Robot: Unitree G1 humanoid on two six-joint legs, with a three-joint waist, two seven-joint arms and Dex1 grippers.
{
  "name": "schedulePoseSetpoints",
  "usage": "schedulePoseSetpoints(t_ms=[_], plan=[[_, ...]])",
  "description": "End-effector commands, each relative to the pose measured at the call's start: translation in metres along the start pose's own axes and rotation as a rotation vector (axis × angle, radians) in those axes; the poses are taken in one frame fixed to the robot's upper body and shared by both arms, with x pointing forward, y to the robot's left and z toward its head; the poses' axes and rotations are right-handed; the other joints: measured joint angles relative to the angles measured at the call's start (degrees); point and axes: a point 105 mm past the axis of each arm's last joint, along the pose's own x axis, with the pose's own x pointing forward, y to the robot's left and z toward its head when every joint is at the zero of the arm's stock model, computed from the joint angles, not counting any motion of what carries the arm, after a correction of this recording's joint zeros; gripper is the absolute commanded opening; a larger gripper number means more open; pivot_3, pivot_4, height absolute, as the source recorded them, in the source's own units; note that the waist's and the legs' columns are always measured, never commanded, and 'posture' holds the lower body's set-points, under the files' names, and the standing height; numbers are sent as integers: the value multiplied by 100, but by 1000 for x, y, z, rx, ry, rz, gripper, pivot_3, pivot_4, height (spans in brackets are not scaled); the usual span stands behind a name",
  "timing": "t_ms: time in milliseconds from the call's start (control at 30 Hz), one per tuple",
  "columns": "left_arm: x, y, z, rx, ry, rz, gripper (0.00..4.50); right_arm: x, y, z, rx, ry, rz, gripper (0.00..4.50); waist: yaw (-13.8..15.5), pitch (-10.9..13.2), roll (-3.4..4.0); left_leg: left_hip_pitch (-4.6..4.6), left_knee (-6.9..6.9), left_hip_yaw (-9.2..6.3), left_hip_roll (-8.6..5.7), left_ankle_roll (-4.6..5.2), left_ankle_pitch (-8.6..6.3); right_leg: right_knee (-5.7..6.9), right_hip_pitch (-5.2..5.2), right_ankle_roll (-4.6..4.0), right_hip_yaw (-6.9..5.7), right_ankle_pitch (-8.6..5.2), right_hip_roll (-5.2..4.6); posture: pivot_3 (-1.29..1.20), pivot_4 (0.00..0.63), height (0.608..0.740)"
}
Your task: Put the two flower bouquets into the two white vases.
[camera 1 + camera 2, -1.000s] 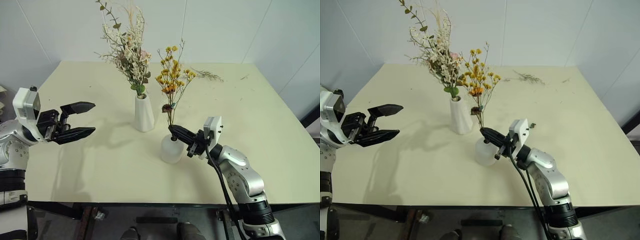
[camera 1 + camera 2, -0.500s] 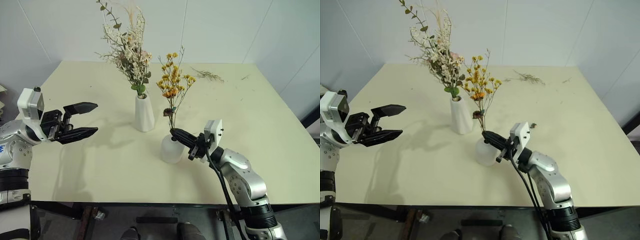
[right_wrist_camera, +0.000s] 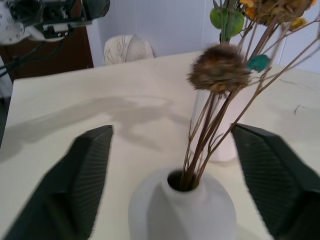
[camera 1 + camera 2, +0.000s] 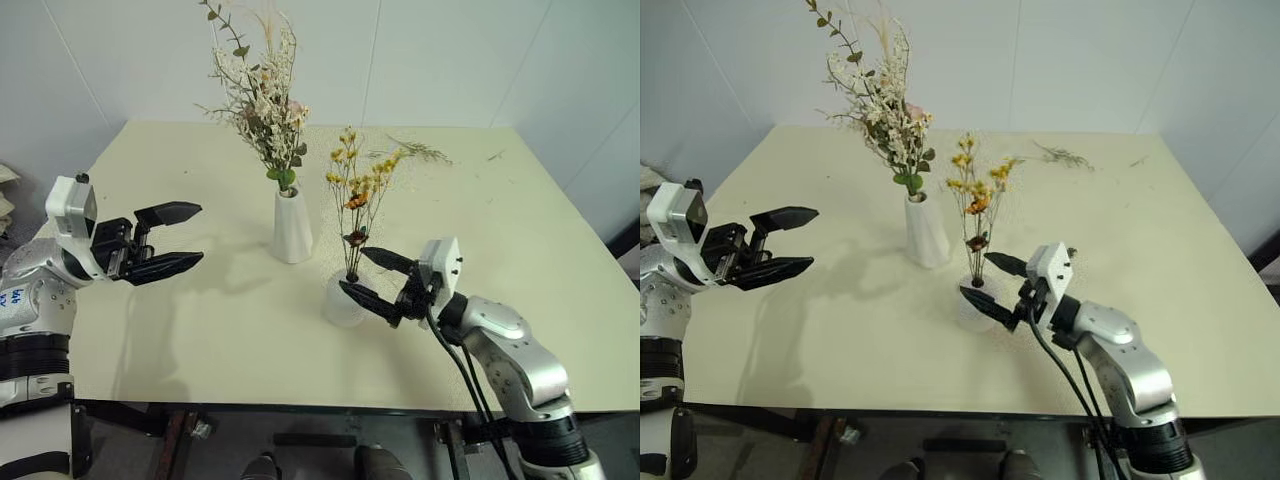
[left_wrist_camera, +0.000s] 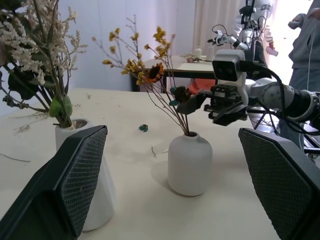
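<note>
beside the tall white vase (image 4: 291,227) holding the pink and cream bouquet (image 4: 262,100), the short round vase (image 4: 342,297) holds the yellow bouquet (image 4: 358,185). right pincer (image 4: 375,279) gapes released around the short vase's neck. left pincer (image 4: 172,240) hangs released, well apart from it.

Handwritten text

Nothing legible is showing on the vases, the bench or the walls, but the robot's left arm bears blue handwriting.

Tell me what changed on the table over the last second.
The right gripper, shut on the stems of the yellow-orange bouquet a second ago, opened its fingers and let go; the bouquet now stands free in the short round vase, more upright. The left gripper stayed open, holding nothing. The pink-and-white bouquet stayed in the tall vase.
</note>
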Motion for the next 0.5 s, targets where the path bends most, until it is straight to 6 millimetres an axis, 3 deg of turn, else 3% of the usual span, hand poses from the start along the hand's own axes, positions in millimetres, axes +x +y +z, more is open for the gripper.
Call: schedulePoseSetpoints(t_ms=[33,133,333,500], plan=[[4,-5,6,45,-7,-73,4500,-14,-3,15,-56,-2,7,4464,9,0,-1,0,0,-1,0,0,0,-2,1,0,0,0,1,0,150,740],[4,-6,4,41,-10,-76,4500,-26,-9,16,-85,51,8,4464,13,0,-1,0,0,0,1,0,0,-5,2,0,0,0,1,0,150,740],[-8,-4,5,45,5,-61,4500,-84,-46,27,-164,272,-61,4464,82,1,1,-5,1,4,-3,6,-4,-18,4,1,0,1,-3,0,150,740],[-12,4,-3,49,47,-33,4500,-102,-59,37,-192,316,-98,4464,77,1,1,-3,4,5,-2,7,-4,-17,6,1,-1,1,-2,0,150,740]])
